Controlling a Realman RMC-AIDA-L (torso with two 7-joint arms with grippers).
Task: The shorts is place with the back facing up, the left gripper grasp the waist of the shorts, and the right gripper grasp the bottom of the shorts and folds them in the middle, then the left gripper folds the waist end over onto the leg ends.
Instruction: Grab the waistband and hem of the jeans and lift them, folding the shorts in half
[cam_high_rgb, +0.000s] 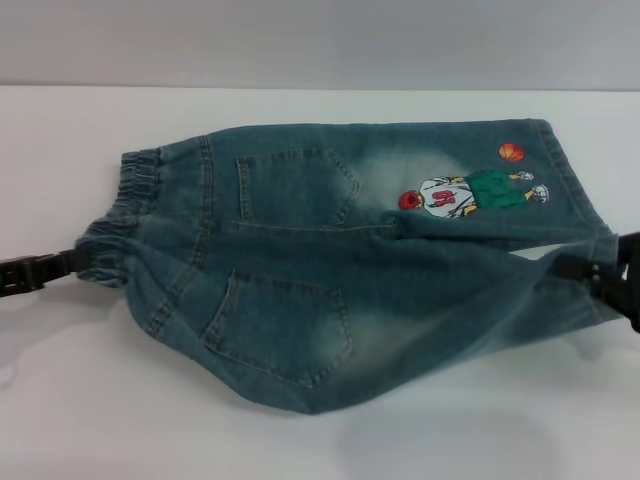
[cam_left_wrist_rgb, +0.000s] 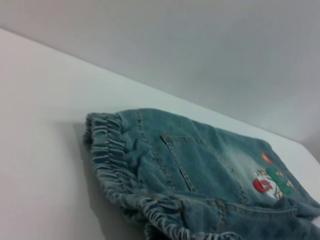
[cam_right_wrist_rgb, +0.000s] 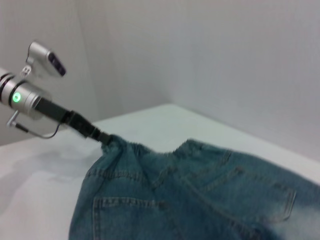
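The blue-green denim shorts (cam_high_rgb: 330, 270) lie back up on the white table, both patch pockets showing. At the left, my left gripper (cam_high_rgb: 76, 262) is shut on the gathered waist (cam_high_rgb: 110, 240) and holds that near corner off the table. The right wrist view also shows the left gripper (cam_right_wrist_rgb: 102, 136) pinching the waistband. At the right, my right gripper (cam_high_rgb: 572, 268) is shut on the near leg hem, which is lifted too. The far leg with the embroidered figure (cam_high_rgb: 460, 195) rests flat. The elastic band (cam_left_wrist_rgb: 107, 150) bunches in the left wrist view.
The white table (cam_high_rgb: 120, 420) spreads around the shorts, with bare surface toward me and at the far left. A grey wall (cam_high_rgb: 320, 40) stands behind the table's far edge.
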